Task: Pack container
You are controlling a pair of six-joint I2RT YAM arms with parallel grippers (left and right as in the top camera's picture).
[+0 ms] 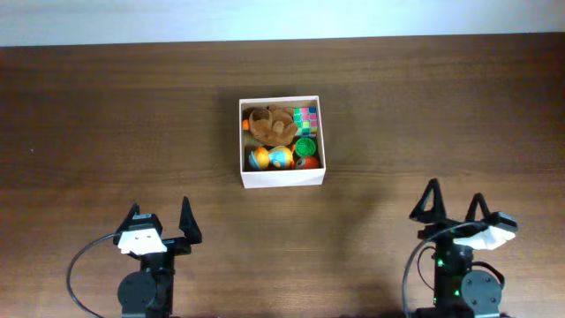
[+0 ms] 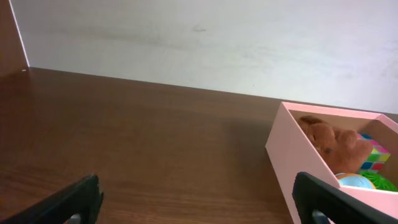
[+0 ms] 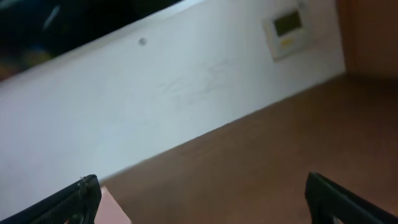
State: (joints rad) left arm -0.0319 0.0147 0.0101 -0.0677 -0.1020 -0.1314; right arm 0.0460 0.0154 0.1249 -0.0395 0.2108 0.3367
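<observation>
The container, a square white-walled box, sits at the middle of the table. It holds a brown plush toy, a multicoloured cube, a green round toy and an orange-and-blue ball. My left gripper is open and empty, near the front left, well short of the box. My right gripper is open and empty, at the front right. In the left wrist view the container shows at the right with the plush toy inside. In the right wrist view a corner of the container shows at the bottom left.
The dark wooden table runs back to a white wall. A small wall panel shows in the right wrist view.
</observation>
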